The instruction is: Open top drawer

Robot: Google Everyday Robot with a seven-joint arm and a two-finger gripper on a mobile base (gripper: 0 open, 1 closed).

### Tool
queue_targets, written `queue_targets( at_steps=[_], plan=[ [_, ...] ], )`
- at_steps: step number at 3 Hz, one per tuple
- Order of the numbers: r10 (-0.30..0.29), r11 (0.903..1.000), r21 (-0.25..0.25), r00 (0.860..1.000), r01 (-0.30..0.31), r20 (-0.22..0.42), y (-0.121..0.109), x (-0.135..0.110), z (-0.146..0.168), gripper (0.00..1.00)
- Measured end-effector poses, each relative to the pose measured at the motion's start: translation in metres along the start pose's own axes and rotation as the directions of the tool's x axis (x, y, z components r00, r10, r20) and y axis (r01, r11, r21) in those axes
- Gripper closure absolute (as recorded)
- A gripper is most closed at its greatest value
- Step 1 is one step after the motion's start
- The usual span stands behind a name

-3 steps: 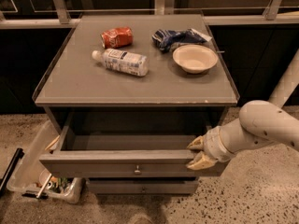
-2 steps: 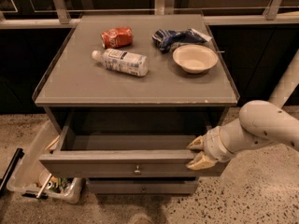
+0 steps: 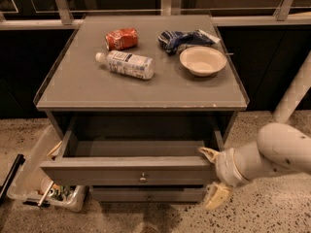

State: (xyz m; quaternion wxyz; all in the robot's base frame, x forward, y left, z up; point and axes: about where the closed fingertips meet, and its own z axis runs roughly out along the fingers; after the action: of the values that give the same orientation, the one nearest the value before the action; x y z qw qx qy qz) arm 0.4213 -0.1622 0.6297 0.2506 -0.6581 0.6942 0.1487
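The top drawer (image 3: 121, 170) is the wide grey front with a small round metal knob (image 3: 142, 177). It stands pulled out from the grey cabinet, and its plain grey box interior (image 3: 138, 147) shows. My gripper (image 3: 213, 174) is at the right end of the drawer front. One cream fingertip (image 3: 208, 153) is above the front's top edge and the other (image 3: 216, 197) hangs below it. The fingers are spread apart. A narrower grey drawer front (image 3: 148, 194) shows beneath, closed.
On the cabinet top (image 3: 87, 89) lie a red can (image 3: 121, 38), a water bottle (image 3: 125, 63), a blue bag (image 3: 182, 38) and a cream bowl (image 3: 202, 60). A clear plastic bin (image 3: 39, 191) with clutter stands on the floor at left. A white post (image 3: 294, 93) rises at right.
My gripper has shifted slightly down and right at the drawer's right end, and its fingers have spread further apart. The drawer is as far out as before.
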Motion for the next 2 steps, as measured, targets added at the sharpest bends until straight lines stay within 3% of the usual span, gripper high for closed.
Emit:
queue_targets(
  at_steps=[1,2],
  plan=[
    [-0.003,1.0000,0.002,1.000,0.003,0.004,0.0136,0.0011,-0.0034,0.38],
    [-0.003,1.0000,0.002,1.000,0.003,0.004,0.0126,-0.0018,-0.0077,0.61]
  ],
)
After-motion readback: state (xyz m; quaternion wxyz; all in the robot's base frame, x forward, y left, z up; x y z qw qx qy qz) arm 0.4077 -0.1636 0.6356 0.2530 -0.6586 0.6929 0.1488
